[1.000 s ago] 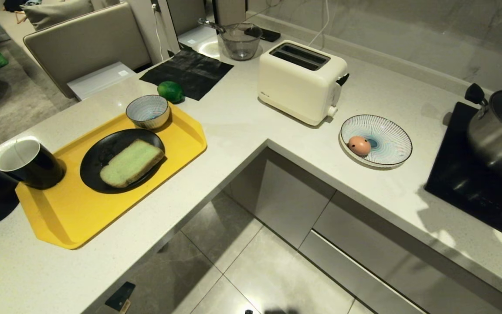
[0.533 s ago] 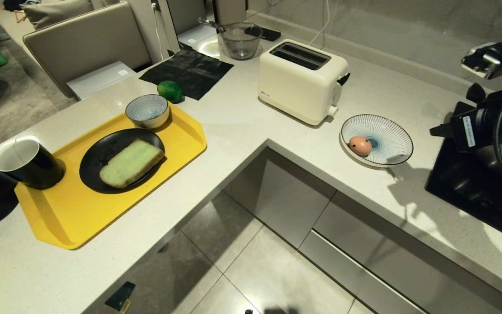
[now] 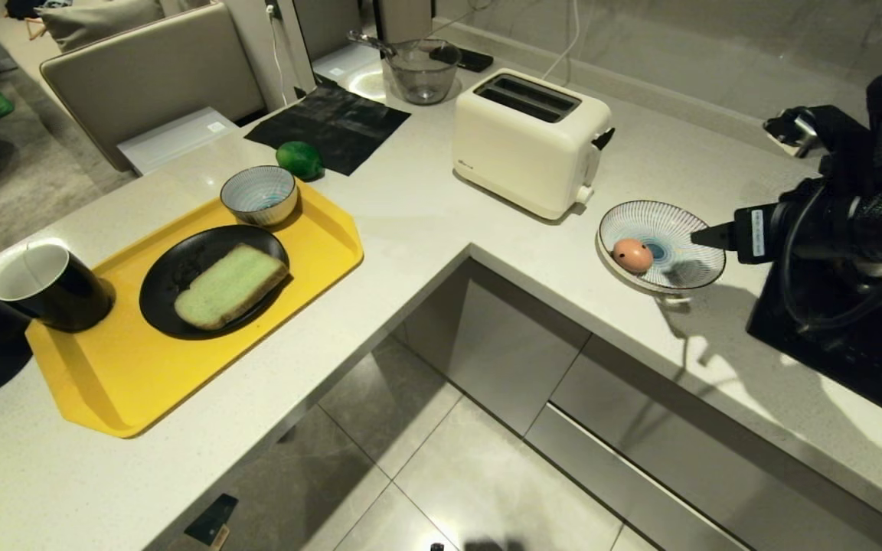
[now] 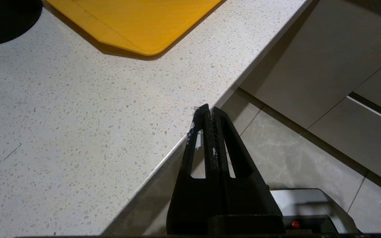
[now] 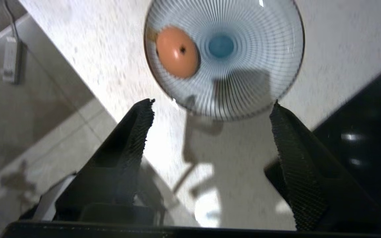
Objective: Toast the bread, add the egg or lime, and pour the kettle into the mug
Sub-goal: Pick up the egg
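On the pale bench (image 3: 426, 222), the egg (image 3: 632, 255) lies in a striped plate (image 3: 686, 229). Beside that plate, the right end effector (image 5: 210, 109) hangs wide open and empty, apparently lined up to grasp the egg.

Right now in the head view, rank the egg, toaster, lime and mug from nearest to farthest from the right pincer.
1. Egg, in the striped dish beside the right pincer.
2. Toaster, behind the dish.
3. Lime, by the black mat.
4. Mug, far left on the tray.

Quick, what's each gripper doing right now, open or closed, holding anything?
Left gripper: shut, holding nothing.
Right gripper: open, empty, near the egg.
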Controlling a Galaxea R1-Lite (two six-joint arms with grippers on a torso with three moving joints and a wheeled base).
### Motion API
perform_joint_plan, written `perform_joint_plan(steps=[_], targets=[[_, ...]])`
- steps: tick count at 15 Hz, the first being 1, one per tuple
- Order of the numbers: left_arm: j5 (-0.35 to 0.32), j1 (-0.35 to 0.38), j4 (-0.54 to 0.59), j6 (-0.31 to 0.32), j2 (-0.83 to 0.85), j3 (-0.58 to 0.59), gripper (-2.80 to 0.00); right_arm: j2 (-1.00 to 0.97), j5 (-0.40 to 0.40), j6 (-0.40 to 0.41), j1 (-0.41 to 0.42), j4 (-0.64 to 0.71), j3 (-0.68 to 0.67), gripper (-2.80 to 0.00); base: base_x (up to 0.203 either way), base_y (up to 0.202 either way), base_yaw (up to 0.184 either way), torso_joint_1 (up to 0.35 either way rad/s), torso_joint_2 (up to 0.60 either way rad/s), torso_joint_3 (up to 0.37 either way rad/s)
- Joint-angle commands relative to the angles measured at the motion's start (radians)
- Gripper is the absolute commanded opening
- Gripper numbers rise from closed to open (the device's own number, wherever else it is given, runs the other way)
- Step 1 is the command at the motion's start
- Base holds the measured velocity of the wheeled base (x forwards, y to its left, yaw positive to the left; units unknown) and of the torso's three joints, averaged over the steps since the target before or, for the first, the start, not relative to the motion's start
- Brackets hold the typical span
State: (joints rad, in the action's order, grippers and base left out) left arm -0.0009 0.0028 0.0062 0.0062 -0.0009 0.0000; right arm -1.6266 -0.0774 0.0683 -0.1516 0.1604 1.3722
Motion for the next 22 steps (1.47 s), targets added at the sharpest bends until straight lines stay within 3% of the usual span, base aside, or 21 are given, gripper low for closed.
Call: perform_joint_plan(steps=[1,5,8,13,17,20,22], targets=[[0.001,0.0,0.0,0.0,0.001,0.0,-2.8,-0.054,-0.008,0.002,-0.037,-0.177,-0.038,0.0,0.0,0.0,0.0,0.0,0.0,0.0],[-0.001,0.0,0.0,0.0,0.001,0.0,-2.8,-0.048,-0.03,0.002,-0.054,-0.197,-0.036,0.0,0.0,0.0,0.0,0.0,0.0,0.0],[-0.001,0.0,0.0,0.0,0.001,0.0,-2.8,-0.024,-0.091,-0.002,-0.091,-0.245,-0.066,0.0,0.0,0.0,0.0,0.0,0.0,0.0],[0.001,0.0,0.0,0.0,0.001,0.0,-2.8,-0.042,-0.093,-0.001,-0.123,-0.332,-0.091,0.0,0.0,0.0,0.0,0.0,0.0,0.0],[0.001,0.0,0.0,0.0,0.001,0.0,-2.8,-0.042,-0.07,-0.015,-0.118,-0.333,-0.108,0.0,0.0,0.0,0.0,0.0,0.0,0.0],[0.001,0.0,0.0,0.0,0.001,0.0,-2.8,-0.079,0.025,-0.014,-0.109,-0.332,-0.097,0.0,0.0,0.0,0.0,0.0,0.0,0.0],[0.0,0.0,0.0,0.0,0.001,0.0,-2.8,-0.116,0.015,-0.008,-0.109,-0.332,-0.1,0.0,0.0,0.0,0.0,0.0,0.0,0.0]])
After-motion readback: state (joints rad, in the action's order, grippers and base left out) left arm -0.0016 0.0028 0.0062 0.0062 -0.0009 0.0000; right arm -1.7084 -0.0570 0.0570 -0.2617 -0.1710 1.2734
